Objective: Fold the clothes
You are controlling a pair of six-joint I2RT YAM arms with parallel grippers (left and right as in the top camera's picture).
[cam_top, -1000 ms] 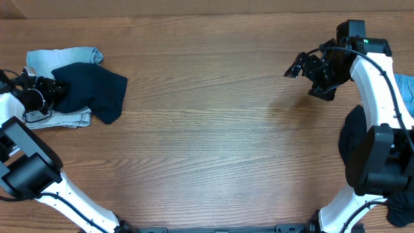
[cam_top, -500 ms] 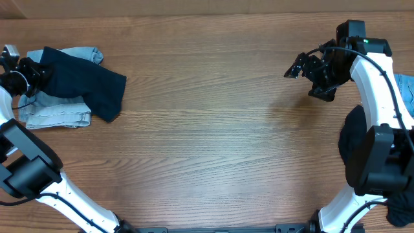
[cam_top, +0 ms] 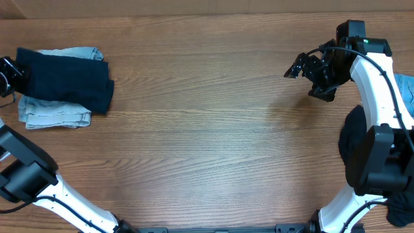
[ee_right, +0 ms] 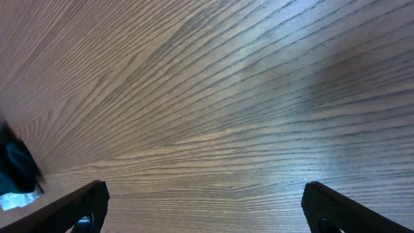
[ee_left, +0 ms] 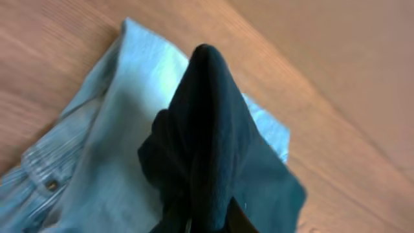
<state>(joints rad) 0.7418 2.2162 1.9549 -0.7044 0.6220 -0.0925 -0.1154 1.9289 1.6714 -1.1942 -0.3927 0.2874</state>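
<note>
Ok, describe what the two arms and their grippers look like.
The left arm and right arm have white tubular links with bulky black joints. Thin black cables run along them. The right arm's black wrist housing shows a small green light. The left gripper and right gripper are black.

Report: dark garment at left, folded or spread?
Folded: the dark garment forms a compact rectangle atop the light denim, one end pinched in the left gripper.
</note>
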